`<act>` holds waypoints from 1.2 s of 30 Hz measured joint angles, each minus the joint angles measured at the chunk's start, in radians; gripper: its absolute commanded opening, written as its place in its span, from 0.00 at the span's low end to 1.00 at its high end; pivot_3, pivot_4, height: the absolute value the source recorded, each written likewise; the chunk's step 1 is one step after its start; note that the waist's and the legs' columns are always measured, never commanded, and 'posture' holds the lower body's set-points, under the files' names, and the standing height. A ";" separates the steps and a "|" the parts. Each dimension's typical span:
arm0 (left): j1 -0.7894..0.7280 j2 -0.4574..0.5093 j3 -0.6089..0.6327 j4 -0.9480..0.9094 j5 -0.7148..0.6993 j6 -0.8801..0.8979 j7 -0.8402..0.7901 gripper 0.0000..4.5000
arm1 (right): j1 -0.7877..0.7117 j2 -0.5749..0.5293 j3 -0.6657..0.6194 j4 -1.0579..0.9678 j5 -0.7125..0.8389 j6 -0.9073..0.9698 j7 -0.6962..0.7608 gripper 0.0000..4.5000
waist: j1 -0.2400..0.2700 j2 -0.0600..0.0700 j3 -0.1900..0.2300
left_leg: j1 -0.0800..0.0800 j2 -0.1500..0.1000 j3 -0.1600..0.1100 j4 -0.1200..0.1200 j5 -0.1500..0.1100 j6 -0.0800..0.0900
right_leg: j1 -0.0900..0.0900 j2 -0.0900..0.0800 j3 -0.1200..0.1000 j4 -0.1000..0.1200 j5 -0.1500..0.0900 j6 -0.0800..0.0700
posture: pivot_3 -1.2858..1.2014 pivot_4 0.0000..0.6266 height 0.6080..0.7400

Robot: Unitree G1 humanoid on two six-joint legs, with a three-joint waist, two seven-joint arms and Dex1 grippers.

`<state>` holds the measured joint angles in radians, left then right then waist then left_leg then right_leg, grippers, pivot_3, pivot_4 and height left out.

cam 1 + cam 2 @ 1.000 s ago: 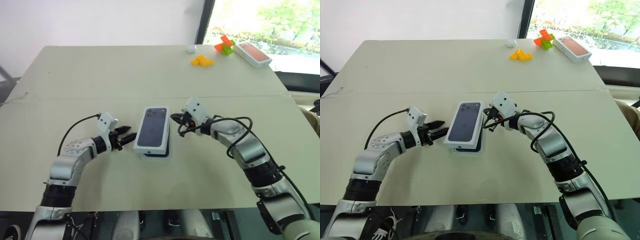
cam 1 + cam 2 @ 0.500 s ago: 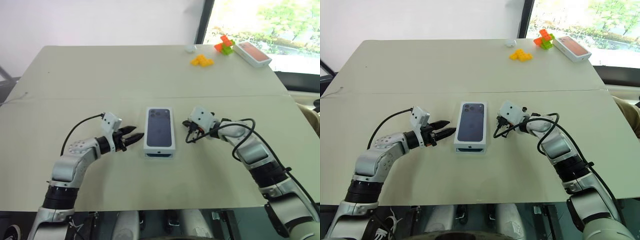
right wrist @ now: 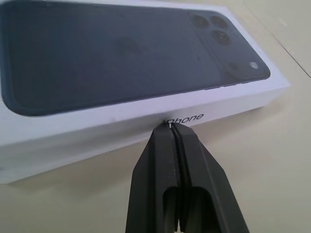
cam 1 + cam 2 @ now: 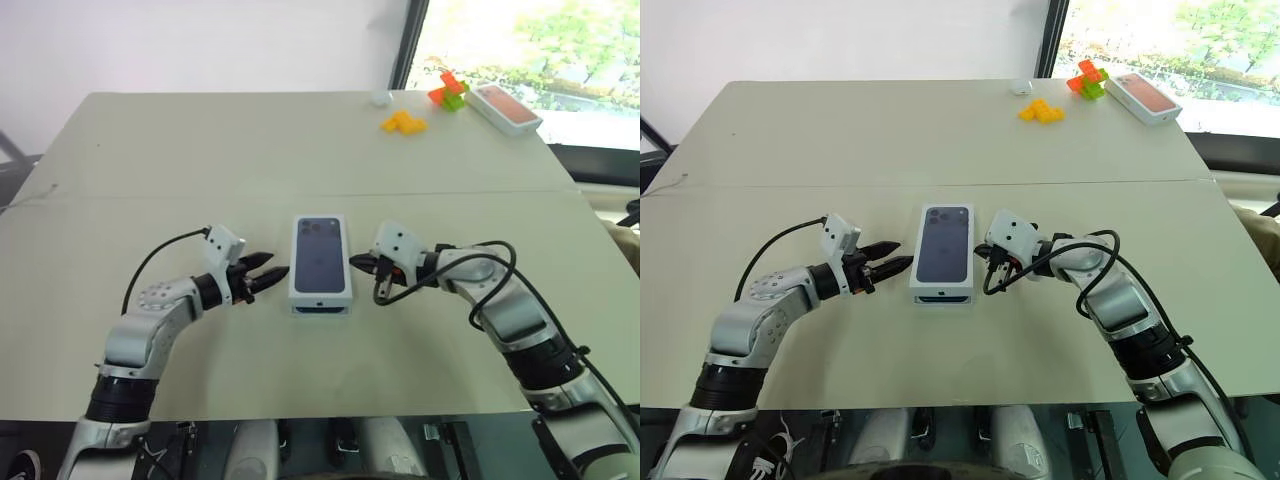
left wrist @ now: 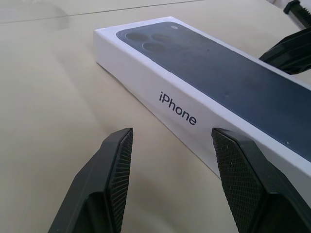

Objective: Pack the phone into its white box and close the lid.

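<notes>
White cardboard sits between the two sets of jaws: the lid (image 4: 321,258), with its dark phone picture facing up, now lies nearly square but not yet flat over the white box on the counter (image 4: 200,160), where a second ago it rode crooked and tilted with the tray's edge peeking out beneath it. That settling is the main change, and it suggests the closing step is all but done; the phone itself is mostly hidden under the lid, presumably inside, so whether it is seated properly cannot be checked from here. Just left of the lid, the left gripper (image 4: 262,277) hovers with its jaws spread, pointing at the long side that carries the printed brand name and standing a little apart from it; it has moved only a little in the last second. On the opposite long side, the right gripper (image 4: 362,266) has its jaws pressed together, holding nothing, with the tip at or almost touching the lid's wall; over the same second it has drawn back and swung round from the lid's far corner to this side. My reading is that it nudged the lid straight and may only need a light push down to bring the lid fully home. Well beyond both jaws, at the far right of the counter, lie yellow blocks (image 4: 403,122), an orange-and-green cluster of blocks (image 4: 448,90) and a red-topped box (image 4: 506,106), none of them involved.
</notes>
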<state>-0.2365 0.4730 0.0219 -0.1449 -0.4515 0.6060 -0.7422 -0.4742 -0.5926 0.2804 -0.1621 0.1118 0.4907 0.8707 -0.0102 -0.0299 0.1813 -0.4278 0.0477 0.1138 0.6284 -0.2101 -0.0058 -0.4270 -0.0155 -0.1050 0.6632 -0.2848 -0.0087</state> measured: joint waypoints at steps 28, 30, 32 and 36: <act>0.080 0.039 0.084 -0.080 -0.066 0.035 0.016 0.60 | -0.034 -0.038 -0.038 -0.009 0.007 0.025 0.068 0.01 | 0.006 -0.001 0.000 | 0.001 0.000 -0.001 0.003 0.000 0.000 | 0.001 0.000 0.000 0.002 0.000 -0.001 | 0.52 0.24 0.98; 0.011 0.024 0.097 -0.085 -0.096 0.054 0.032 0.60 | -0.089 -0.037 -0.059 0.031 0.012 0.014 0.069 0.01 | 0.014 -0.001 0.000 | 0.001 0.000 -0.001 0.003 0.000 0.000 | 0.001 0.000 0.000 0.002 0.000 -0.001 | 0.52 0.24 0.98; -0.054 0.005 0.104 -0.092 -0.124 0.069 0.050 0.60 | -0.124 -0.019 -0.078 0.056 0.019 0.009 0.058 0.01 | 0.019 -0.001 0.000 | 0.001 0.000 -0.001 0.003 0.000 0.000 | 0.002 0.000 0.000 0.002 0.000 -0.001 | 0.52 0.24 0.98; -0.198 -0.048 0.101 -0.061 -0.122 0.065 0.089 0.60 | -0.141 0.089 -0.089 0.073 0.040 0.022 -0.001 0.01 | 0.022 -0.001 0.000 | 0.001 0.000 -0.001 0.002 0.000 0.000 | 0.002 0.001 0.000 0.002 0.001 -0.001 | 0.52 0.24 0.98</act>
<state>-0.4349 0.4246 0.1225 -0.2064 -0.5739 0.6706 -0.6528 -0.6154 -0.5036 0.1914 -0.0894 0.1514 0.5130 0.8698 0.0114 -0.0305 0.1814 -0.4268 0.0477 0.1132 0.6307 -0.2099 -0.0059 -0.4254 -0.0147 -0.1051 0.6653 -0.2841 -0.0096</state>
